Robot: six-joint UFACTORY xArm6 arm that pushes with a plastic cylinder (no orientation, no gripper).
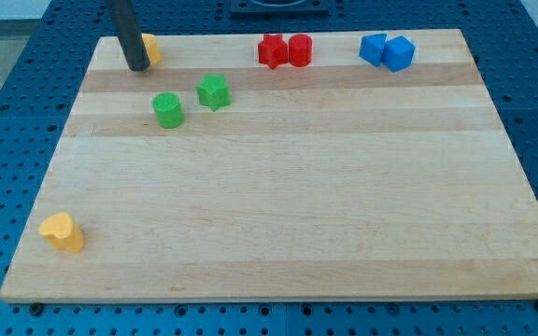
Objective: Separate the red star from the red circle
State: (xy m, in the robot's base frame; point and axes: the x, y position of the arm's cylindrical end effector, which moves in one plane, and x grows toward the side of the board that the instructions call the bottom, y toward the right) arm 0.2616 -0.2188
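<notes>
The red star (271, 50) and the red circle (300, 49) stand touching side by side near the view's top edge of the board, star on the left. My tip (138, 66) is at the top left, far to the left of both red blocks. It stands right against a yellow block (151, 49), which it partly hides.
A green circle (167, 110) and a green star (213, 91) lie below and right of my tip. Two blue blocks (374, 48) (399, 53) touch at the top right. A yellow block (62, 231) lies at the bottom left. The wooden board (297, 205) rests on a blue pegboard.
</notes>
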